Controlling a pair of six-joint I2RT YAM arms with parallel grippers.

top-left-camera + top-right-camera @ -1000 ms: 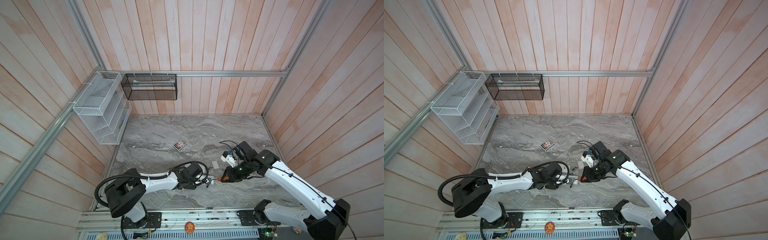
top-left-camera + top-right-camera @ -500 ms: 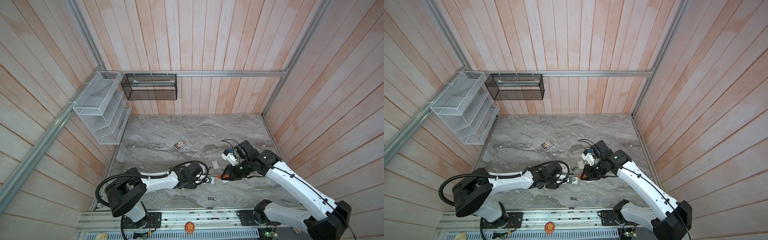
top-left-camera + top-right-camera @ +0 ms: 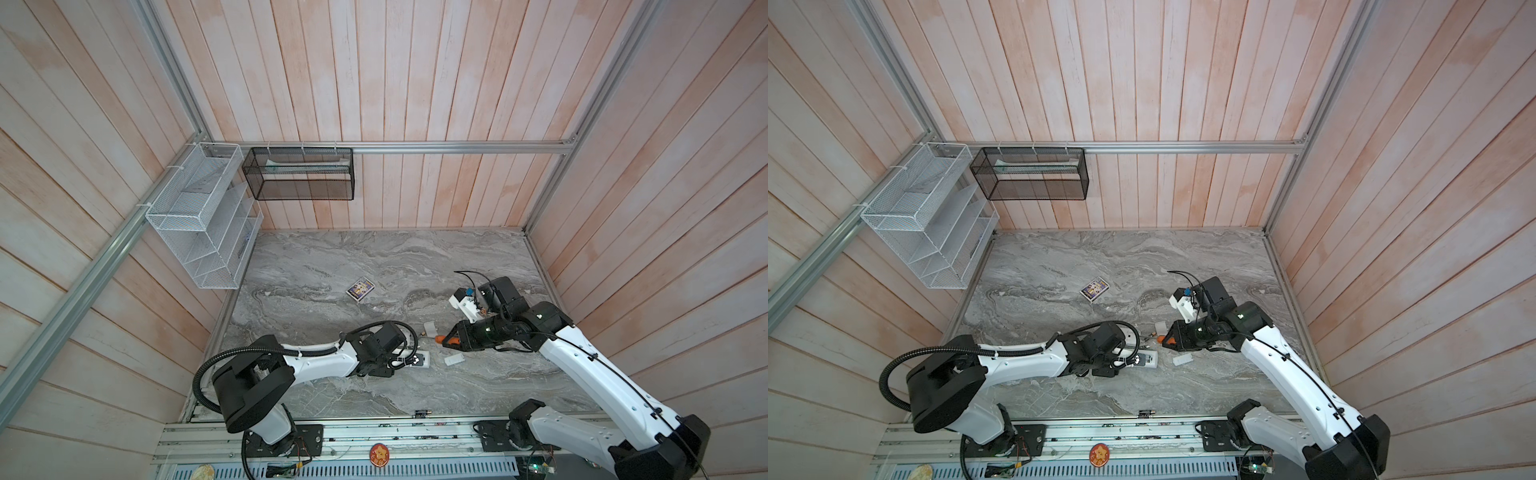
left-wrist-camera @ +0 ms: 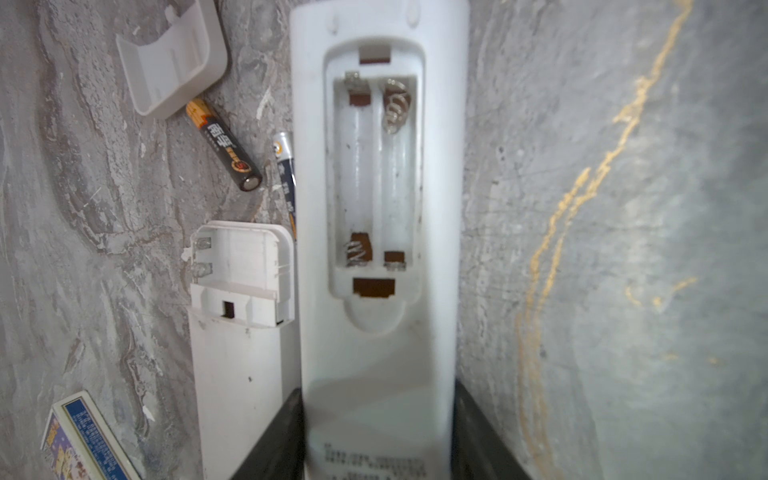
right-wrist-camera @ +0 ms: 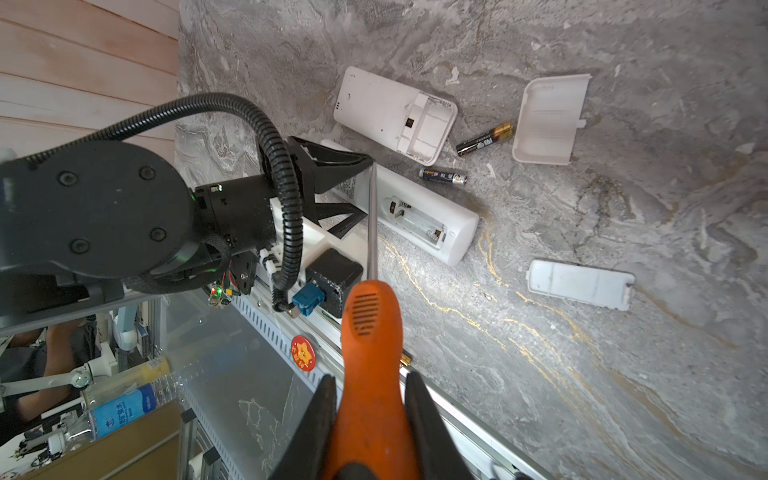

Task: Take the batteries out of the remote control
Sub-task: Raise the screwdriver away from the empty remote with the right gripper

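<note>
The remote control [image 4: 376,353] is clamped by its lower body in the left tool [image 4: 377,415], back uppermost. Its battery compartment [image 4: 376,174] is seen to be empty, with only springs and contacts left in the two bays. Two of the batteries [image 5: 484,139] are found loose on the bench [image 5: 623,374] just beside that remote. A third battery [image 3: 422,412] is seen well apart from both tools, at the bench's front edge. The right tool [image 5: 370,395] is closed tight on the handle of the screwdriver [image 5: 370,324], whose shaft is pointed at the left tool, its tip close to one finger. From here, the third battery could be rolled over the edge by any jolt, the loose pair could be swept aside as the remote is set down, and the tip could be caught on the left tool's cable [image 5: 286,187]. A second remote [image 5: 382,108] beside the left tool is likewise open and apparently empty. Far beyond the left tool, something pale is made out in the black mesh basket [image 3: 299,195]; what the white wire rack [image 3: 195,232] holds cannot be told.
</note>
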